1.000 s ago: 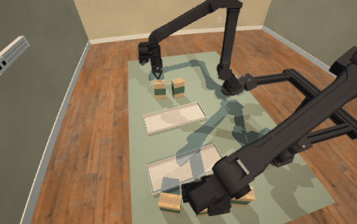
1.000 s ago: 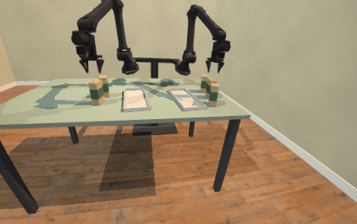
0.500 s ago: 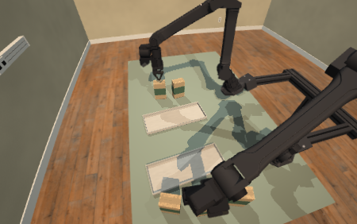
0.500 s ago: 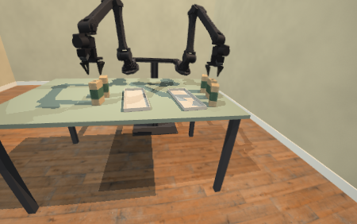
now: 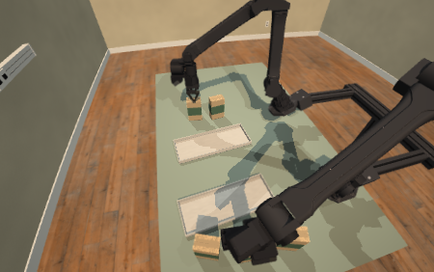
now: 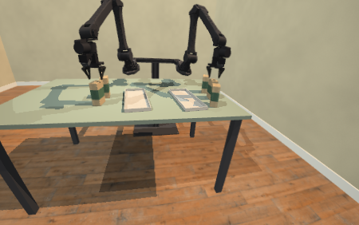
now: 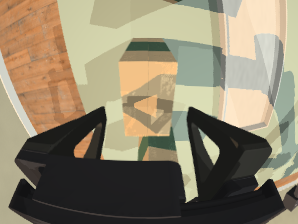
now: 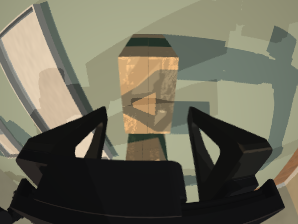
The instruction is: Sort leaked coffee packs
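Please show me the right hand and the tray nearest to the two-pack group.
Right hand [image 5: 194,99] [image 6: 95,78] [image 8: 148,108]: top, exterior, right wrist; midway between fingertips.
Tray [image 5: 193,149] [image 6: 136,100] [image 8: 37,75]: same views; bare inside floor.
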### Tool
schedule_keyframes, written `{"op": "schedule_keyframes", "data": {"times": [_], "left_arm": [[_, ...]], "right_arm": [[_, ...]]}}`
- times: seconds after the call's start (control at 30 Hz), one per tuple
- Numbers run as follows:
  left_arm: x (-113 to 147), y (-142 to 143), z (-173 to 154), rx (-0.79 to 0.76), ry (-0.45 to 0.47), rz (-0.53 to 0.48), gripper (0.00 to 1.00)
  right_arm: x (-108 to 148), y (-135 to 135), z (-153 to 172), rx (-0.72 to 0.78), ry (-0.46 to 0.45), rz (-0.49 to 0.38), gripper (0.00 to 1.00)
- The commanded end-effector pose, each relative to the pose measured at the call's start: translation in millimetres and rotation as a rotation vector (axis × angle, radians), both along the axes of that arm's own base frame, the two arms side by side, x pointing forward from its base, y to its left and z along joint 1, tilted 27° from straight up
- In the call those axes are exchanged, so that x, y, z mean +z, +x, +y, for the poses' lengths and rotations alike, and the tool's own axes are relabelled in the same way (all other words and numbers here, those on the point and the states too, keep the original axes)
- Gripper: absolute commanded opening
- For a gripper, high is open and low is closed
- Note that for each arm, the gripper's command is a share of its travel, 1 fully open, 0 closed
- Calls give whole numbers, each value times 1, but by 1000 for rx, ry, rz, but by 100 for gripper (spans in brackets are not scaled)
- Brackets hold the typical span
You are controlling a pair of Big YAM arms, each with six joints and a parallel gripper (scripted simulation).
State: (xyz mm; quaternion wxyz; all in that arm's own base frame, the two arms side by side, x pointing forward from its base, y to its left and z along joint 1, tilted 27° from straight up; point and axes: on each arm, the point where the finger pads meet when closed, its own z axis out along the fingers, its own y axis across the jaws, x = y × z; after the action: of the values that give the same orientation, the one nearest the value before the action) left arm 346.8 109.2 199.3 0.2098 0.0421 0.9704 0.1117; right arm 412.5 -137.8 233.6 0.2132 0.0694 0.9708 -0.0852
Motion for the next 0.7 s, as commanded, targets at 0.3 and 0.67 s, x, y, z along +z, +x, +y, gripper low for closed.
{"op": "schedule_keyframes", "data": {"times": [0.3,0.67], "left_arm": [[-13,5,7,-1,1,8,76],[-24,10,9,-1,1,8,76]], "right_arm": [[-7,6,-7,-3,-3,-9,76],[-5,12,-10,-3,-11,-34,76]]}}
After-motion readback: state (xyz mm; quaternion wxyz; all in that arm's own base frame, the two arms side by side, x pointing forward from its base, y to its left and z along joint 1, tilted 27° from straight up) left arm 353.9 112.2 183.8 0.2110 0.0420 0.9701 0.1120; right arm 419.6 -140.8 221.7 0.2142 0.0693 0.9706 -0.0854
